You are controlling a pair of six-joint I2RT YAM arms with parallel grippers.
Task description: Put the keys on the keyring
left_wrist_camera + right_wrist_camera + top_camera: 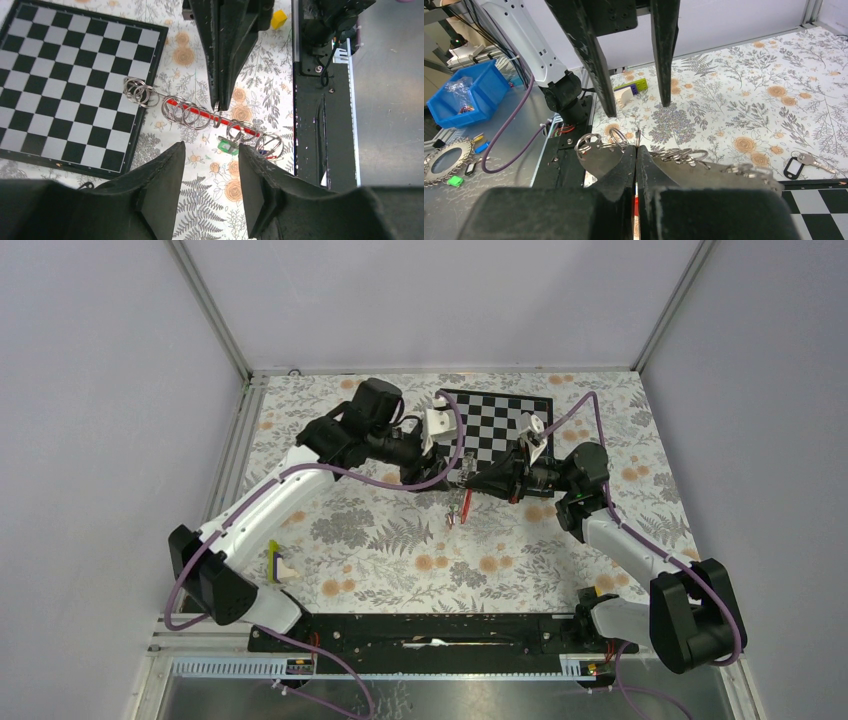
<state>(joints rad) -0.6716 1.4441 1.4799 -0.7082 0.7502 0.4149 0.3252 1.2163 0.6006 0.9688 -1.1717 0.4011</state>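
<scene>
My right gripper is shut on a red strip that carries several metal keyrings, held above the floral table. In the top view it is in the middle of the table. A green-tagged key hangs from a ring near the strip's lower end. Bits of a blue tag and a red tag show under the last ring. My left gripper is open and empty, facing the strip, its fingers a little way from the rings.
A chessboard lies at the back of the table. A loose key with a black tag lies by its edge. A yellow-and-white block sits near the left arm's base. A blue bin stands off the table.
</scene>
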